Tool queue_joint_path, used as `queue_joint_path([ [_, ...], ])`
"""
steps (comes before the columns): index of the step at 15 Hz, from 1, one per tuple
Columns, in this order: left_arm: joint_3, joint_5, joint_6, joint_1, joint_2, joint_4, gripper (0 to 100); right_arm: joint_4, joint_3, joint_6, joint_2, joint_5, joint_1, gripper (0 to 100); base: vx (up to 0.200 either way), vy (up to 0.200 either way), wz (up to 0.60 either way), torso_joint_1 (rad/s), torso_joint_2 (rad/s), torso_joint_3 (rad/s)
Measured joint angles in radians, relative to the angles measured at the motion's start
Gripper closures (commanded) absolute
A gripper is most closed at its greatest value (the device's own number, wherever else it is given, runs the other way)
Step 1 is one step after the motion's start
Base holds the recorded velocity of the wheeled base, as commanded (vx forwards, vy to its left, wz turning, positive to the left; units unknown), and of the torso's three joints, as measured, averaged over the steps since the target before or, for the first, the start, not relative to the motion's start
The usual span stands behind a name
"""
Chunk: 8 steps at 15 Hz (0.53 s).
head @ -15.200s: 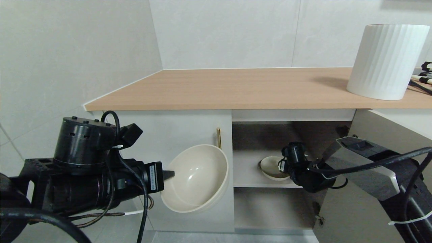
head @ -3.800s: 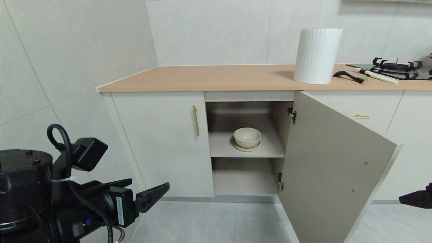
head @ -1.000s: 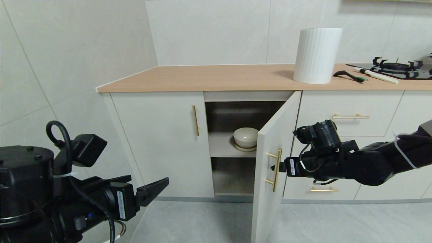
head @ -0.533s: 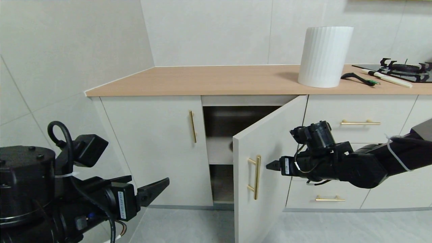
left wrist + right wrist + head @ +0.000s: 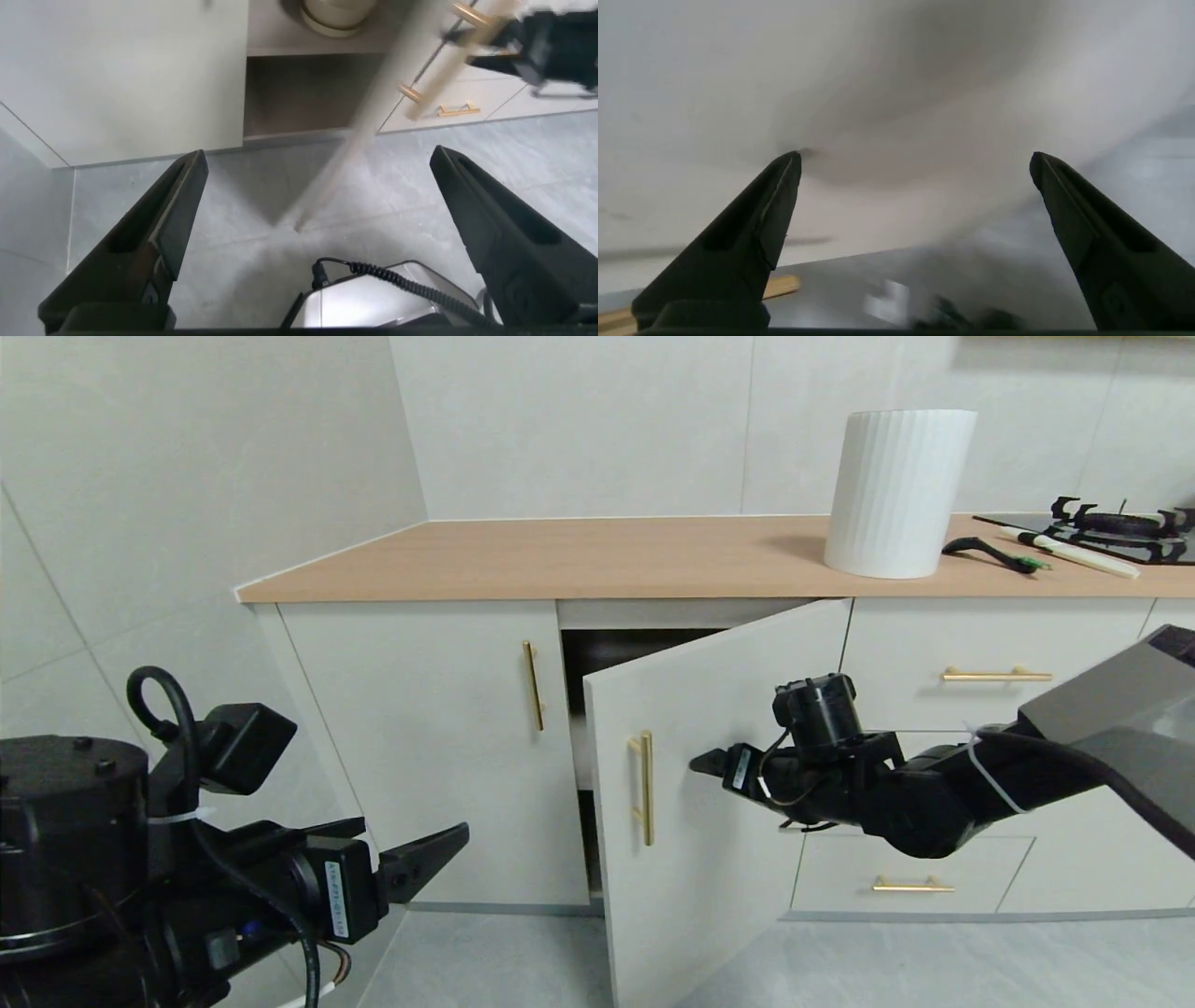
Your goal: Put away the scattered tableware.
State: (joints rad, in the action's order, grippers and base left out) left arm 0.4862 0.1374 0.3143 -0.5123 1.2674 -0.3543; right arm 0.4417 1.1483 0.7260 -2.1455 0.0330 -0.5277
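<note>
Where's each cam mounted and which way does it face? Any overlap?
Head: on head, facing forward-down at counter, door; left gripper and right gripper show.
Left wrist: on left wrist, facing floor and shelved bowl; own fingers frame it.
Right wrist: on right wrist, close against door; own fingers frame it.
Shared: head and left wrist both show handle, right gripper.

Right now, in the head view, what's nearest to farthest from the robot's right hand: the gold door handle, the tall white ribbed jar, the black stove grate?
1. Gold bar handle on the half-open white door, just beside the right hand.
2. Tall white ribbed jar, up on the wooden counter.
3. Black metal stove grate, at the counter's far right.
</note>
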Motion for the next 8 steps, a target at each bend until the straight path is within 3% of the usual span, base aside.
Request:
queue_joint_path([
  [8, 0.0, 0.0, 0.001, 0.0, 0.0, 0.0, 0, -0.003, 0.277, 0.228, -0.207, 0.051, 0.025, 0, 0.0, 0.0, 0.0, 0.0, 0.0, 0.0],
])
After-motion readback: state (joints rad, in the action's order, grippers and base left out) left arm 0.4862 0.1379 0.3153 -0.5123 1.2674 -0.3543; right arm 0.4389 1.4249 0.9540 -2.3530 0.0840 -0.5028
